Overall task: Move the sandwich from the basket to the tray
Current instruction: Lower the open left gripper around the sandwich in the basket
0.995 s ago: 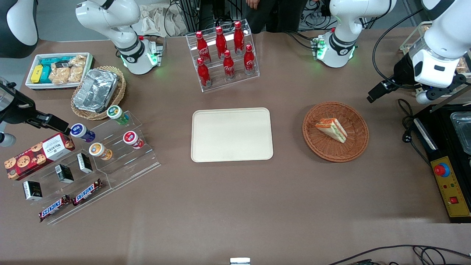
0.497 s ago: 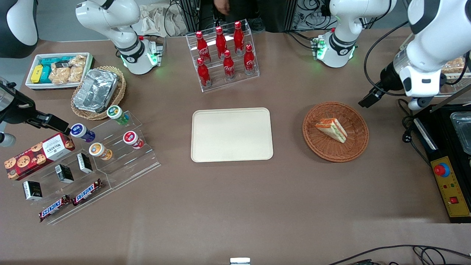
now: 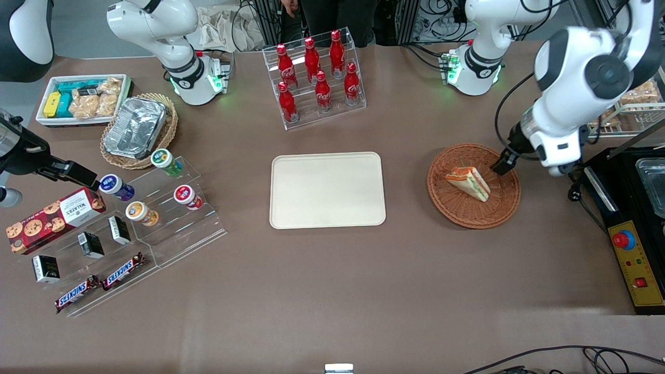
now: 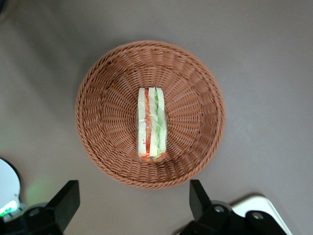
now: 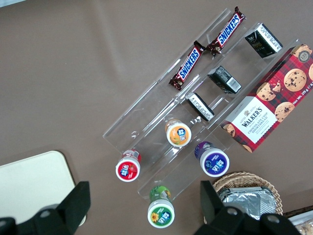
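The gripper (image 4: 132, 208) hung with fingers spread above the round reddish-brown wicker basket (image 4: 102, 147), where the soft, light triangular white-bread sandwich (image 4: 151, 123) probably wanted a gentle pinch across its bread faces.

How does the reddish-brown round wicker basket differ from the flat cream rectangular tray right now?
The reddish-brown round wicker basket is woven and bowl-like; the flat cream rectangular tray is smooth with a low rim. The basket holds the triangular white-bread sandwich; nothing lies on the tray. The left arm's gripper, fingers open, hangs above the basket, not the tray. Both rest side by side on the brown table, the basket toward the working arm's end.
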Available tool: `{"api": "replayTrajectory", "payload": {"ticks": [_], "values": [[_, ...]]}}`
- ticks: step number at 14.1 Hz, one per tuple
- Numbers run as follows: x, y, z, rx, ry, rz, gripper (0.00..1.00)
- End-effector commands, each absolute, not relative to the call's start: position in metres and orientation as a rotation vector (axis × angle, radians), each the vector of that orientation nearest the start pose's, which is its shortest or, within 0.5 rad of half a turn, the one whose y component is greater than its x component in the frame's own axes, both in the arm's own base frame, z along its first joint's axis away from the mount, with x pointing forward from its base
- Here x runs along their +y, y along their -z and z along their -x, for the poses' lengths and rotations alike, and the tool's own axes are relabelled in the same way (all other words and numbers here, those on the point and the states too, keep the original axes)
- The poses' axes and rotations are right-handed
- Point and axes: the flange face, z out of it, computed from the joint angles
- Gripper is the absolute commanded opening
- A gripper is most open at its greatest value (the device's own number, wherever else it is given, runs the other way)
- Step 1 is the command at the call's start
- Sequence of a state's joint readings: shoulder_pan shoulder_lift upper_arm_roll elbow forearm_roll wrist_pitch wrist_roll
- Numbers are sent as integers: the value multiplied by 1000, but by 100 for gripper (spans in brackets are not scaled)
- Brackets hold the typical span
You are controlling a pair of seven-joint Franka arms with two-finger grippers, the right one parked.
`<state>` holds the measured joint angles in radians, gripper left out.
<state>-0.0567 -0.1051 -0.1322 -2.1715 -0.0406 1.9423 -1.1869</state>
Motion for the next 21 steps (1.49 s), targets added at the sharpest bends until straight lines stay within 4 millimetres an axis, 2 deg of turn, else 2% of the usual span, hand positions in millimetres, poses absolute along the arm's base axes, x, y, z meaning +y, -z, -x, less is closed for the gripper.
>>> {"api": "replayTrajectory", "payload": {"ticks": [1,5,6,9,15,18,21], "values": [[-107,-392,-497,-1571,-149,2633,100],[-111,-346,-495,-1592,-92,2681,99],[-121,-339,-495,-1577,-86,2698,100],[-124,-318,-497,-1564,-108,2695,99],[-117,-272,-473,-1570,-59,2718,99],[-115,-256,-467,-1567,-77,2709,99],[-116,-257,-470,-1567,-64,2719,99]]}}
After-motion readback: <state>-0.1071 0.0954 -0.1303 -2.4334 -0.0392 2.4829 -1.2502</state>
